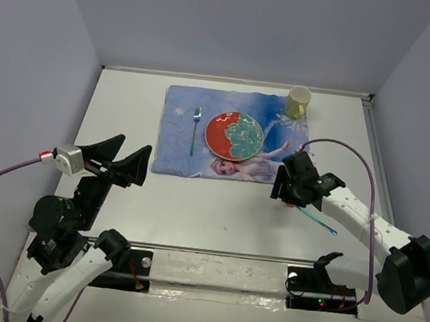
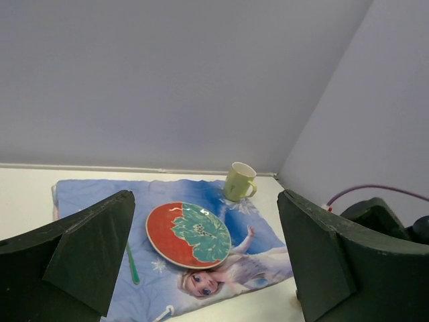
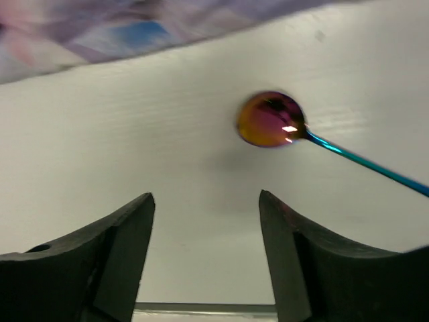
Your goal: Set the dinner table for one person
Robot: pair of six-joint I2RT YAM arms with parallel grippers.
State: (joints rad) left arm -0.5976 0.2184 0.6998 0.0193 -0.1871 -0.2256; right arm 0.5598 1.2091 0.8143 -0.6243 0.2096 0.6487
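Observation:
On the white dinner table (image 1: 193,213) lies a blue cartoon placemat (image 1: 281,130) carrying a red and green plate (image 1: 234,135), a green fork (image 1: 195,131) to its left and a pale green cup (image 1: 298,102) at its far right corner. An iridescent spoon (image 3: 271,119) with a teal handle (image 1: 321,222) lies on the bare table off the placemat's near right corner. My right gripper (image 3: 206,200) stands open just short of the spoon's bowl, with nothing between its fingers. My left gripper (image 1: 125,162) is wide open in the air, left of the placemat.
The left wrist view shows the plate (image 2: 188,234), cup (image 2: 239,180) and fork (image 2: 132,265) ahead on the placemat (image 2: 268,235). Grey walls enclose the table on three sides. A purple cable (image 1: 356,154) arcs above the right arm.

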